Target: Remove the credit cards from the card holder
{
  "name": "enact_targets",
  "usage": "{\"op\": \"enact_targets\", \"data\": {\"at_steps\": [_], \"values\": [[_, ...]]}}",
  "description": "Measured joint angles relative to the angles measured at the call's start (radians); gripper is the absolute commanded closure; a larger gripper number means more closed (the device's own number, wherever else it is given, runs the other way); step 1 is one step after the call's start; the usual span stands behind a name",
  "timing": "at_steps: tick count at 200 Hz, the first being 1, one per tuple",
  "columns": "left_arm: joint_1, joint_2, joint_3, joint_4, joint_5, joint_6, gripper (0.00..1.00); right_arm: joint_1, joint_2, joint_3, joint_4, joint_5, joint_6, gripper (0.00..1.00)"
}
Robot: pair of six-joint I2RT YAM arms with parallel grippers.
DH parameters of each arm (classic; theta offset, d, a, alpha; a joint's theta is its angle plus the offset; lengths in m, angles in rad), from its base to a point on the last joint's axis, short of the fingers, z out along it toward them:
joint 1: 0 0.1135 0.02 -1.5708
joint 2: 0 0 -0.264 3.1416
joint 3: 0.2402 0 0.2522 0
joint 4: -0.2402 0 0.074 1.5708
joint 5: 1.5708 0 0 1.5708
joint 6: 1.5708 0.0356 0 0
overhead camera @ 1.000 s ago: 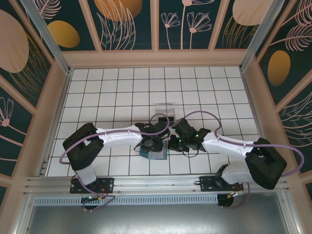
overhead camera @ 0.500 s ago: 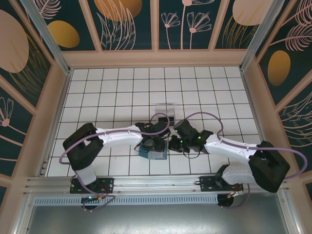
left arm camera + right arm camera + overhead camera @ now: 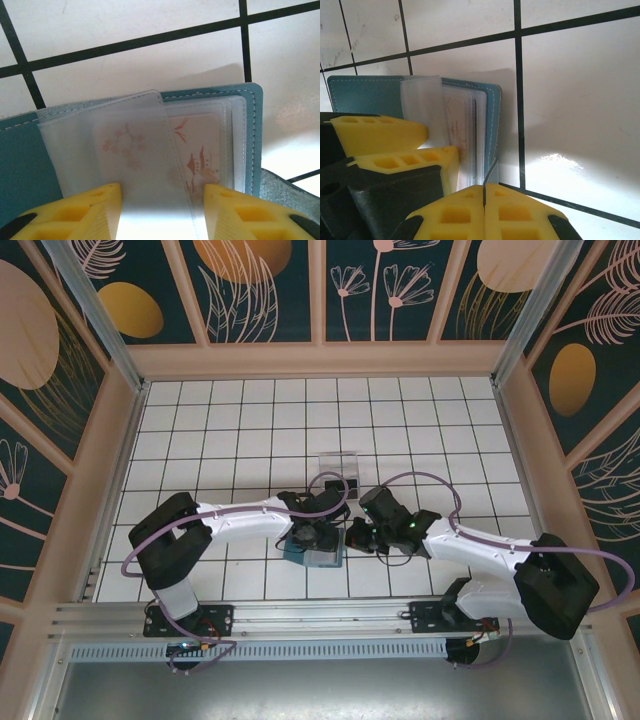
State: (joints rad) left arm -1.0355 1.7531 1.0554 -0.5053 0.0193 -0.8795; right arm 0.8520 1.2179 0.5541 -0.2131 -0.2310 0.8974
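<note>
Lying open — one card holder (image 3: 22,170)

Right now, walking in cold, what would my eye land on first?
A white left arm and right arm meet over a teal card holder near the tiled table's front edge. Up close, the left gripper straddles a frosted sleeve with a patterned card behind, while the right gripper pinches the holder's cover.
</note>
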Motion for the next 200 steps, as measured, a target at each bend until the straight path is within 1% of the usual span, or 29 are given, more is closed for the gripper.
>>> {"op": "enact_targets", "data": {"at_steps": [51,90,125,165,200], "values": [[0.000,0.000,0.000,0.001,0.000,0.011,0.75,-0.002,0.000,0.000,0.000,-0.002,0.000,1.00],[0.000,-0.002,0.001,-0.002,-0.007,0.014,0.80,-0.006,-0.001,0.000,-0.002,-0.003,0.000,1.00],[-0.001,-0.031,0.002,-0.045,-0.047,0.013,0.79,-0.011,-0.014,0.000,-0.004,0.002,0.000,1.00],[-0.001,-0.075,0.003,-0.093,-0.083,0.014,0.72,-0.031,-0.026,0.000,-0.019,0.013,-0.001,1.00],[-0.001,-0.087,0.003,-0.138,-0.110,0.015,0.68,-0.043,-0.035,0.000,-0.031,0.020,-0.004,1.00]]}}
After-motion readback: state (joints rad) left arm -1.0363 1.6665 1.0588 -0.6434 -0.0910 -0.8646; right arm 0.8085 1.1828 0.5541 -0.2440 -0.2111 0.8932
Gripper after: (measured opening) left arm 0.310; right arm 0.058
